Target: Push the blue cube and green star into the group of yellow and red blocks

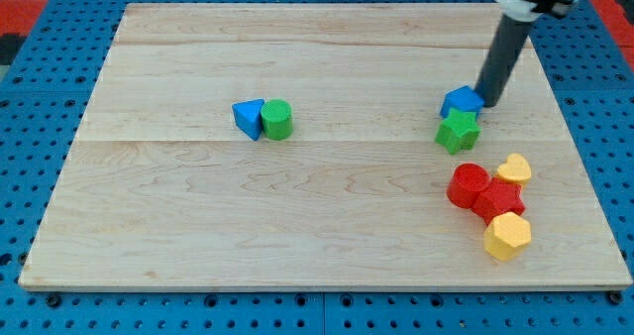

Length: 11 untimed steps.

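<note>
Pushing the blue cube and green star down to the red and yellow blocks.

My tip (485, 101) has no fingers; it holds nothing and looks to be touching the blue cube (461, 101) at its right side. The green star (458, 131) sits right under the cube. The red blocks (481, 192) and yellow blocks (509, 220) wait near, lower right. Push slowly from above, so both slide down together.

worktop (198, 236): pale wood planks, visible grain, smooth matt finish. blue cube (461, 100), green star (458, 131), red blocks (482, 192), yellow blocks (508, 235): smooth, solid colour, slight sheen, plastic-looking. rod (503, 57): dark, matt. blue pegboard (30, 127) beneath: perforated.
</note>
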{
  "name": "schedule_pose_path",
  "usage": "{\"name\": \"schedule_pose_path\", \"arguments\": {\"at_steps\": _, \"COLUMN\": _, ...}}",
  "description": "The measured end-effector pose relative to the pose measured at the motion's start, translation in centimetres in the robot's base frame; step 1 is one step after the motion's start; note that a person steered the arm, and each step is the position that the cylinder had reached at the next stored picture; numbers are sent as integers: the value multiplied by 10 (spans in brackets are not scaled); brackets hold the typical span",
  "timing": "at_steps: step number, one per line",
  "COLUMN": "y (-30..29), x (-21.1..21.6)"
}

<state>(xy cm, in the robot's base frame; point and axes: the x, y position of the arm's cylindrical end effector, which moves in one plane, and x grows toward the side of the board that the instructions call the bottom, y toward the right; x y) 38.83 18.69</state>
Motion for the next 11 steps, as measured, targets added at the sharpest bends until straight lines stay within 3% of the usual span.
{"name": "schedule_pose_path", "arguments": {"at_steps": 5, "y": -67, "x": 8}}
{"name": "schedule_pose_path", "arguments": {"at_steps": 7, "y": -67, "x": 0}}
{"name": "schedule_pose_path", "arguments": {"at_steps": 9, "y": -67, "x": 37}}
{"name": "schedule_pose_path", "arguments": {"at_steps": 10, "y": -72, "x": 15}}
{"name": "schedule_pose_path", "arguments": {"at_steps": 11, "y": -25, "x": 36}}
